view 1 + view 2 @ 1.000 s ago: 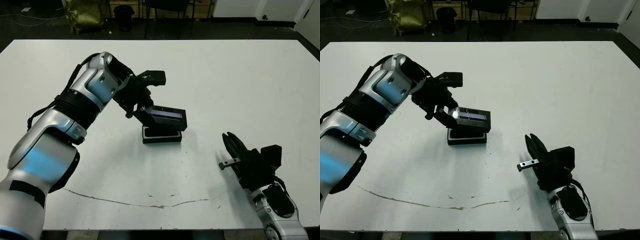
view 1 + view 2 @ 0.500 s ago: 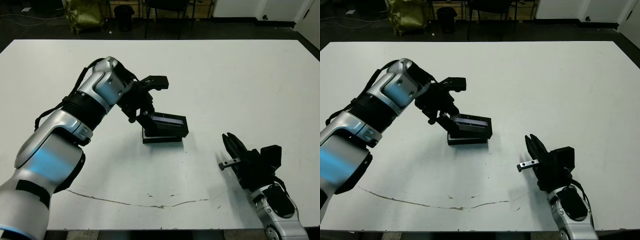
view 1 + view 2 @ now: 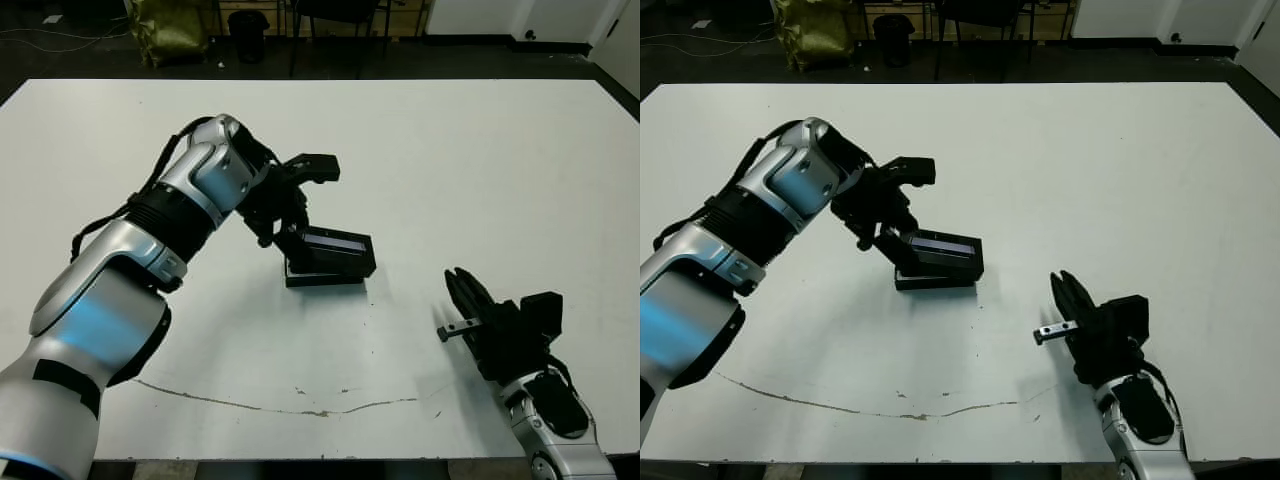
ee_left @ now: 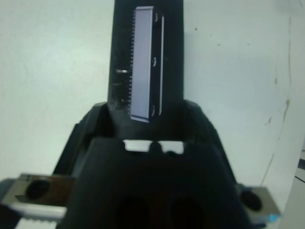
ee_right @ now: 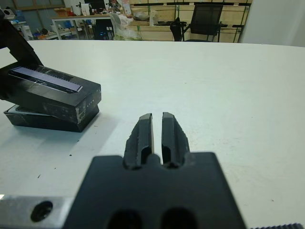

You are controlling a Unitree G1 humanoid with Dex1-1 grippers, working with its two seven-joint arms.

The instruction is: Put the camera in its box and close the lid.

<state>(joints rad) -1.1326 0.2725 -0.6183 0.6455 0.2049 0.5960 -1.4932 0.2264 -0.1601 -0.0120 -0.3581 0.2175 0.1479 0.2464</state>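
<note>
The black lid (image 3: 336,250), with its glossy strip facing up, hangs slightly tilted just above the box (image 3: 322,278) at the table's middle. My left gripper (image 3: 292,238) is shut on the lid's left end. In the left wrist view the lid (image 4: 143,62) runs straight out from between the fingers. Only the box's black front wall and some of its pale inner rim show under the lid, also in the right wrist view (image 5: 47,119). The camera is hidden. My right gripper (image 3: 462,290) rests shut and empty near the front right, well apart from the box.
A thin dark crack line (image 3: 300,408) runs along the table near its front edge. Chairs and a yellow-green bag (image 3: 170,30) stand beyond the far edge.
My left gripper has lowered the lid and tipped it flatter, so it now sits closer over the box. The right arm has stayed put.
</note>
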